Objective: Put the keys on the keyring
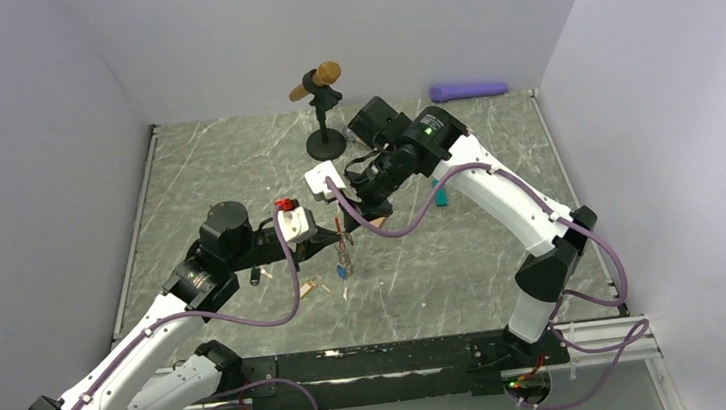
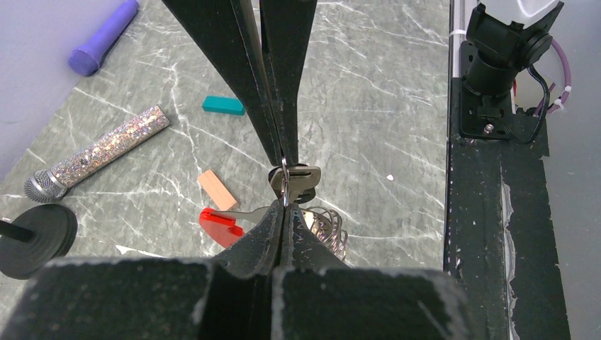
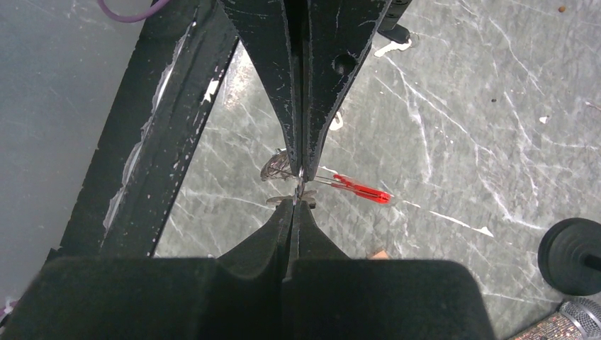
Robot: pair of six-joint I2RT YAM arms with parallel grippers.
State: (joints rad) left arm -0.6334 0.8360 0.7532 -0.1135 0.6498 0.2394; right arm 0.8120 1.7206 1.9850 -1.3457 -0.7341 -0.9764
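Keyring (image 2: 218,227) held mid-air, left gripper (image 2: 283,212) jaws clamped on its wire ring, right gripper (image 3: 296,203) jaws clamped likewise, key (image 2: 303,176) hanging at the fingertips.

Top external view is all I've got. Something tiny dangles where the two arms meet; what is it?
Observer: The left wrist view shows the keyring: a red clip on a wire coil, a silver key against its ring.
Operator: Are both claws pinching it?
Observer: Yes. The left gripper and the right gripper are each shut on that ring, tip to tip.
Operator: Anything hidden under the arms?
Observer: A glittery microphone lying on the table.
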